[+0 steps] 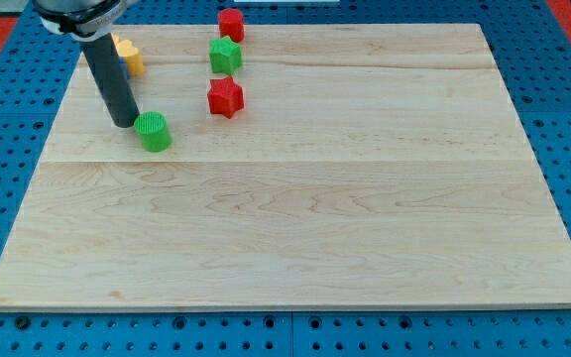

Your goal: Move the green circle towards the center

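Fingers: we have none on this arm, so nothing spreads, closes or clamps; our rod ends in my tip (pixel 125 123), down on the table (pixel 295 238) at the view's upper left. Tip sits just to the view's left of the green circle (pixel 153 131), touching it or very nearly, we can't tell which from this angle. Rod leans up toward the view's top left, where the arm body cuts off at the frame edge

Near to far: the wide lower part of the table comes first. Then the green circle, a short ribbed cylinder, standing upright, well left of and above the table's center. Past it, up and to the view's right, a red star-shaped block (pixel 225 97). Beyond that a green block (pixel 225 55), shape looks star-like but we can't be sure. Furthest, at the table's top edge, a red block (pixel 230 24), shape unclear. Left of these, just behind the rod, a yellow block (pixel 130 56), partly hidden by it

Blue pegboard (pixel 553 79) surrounds the table
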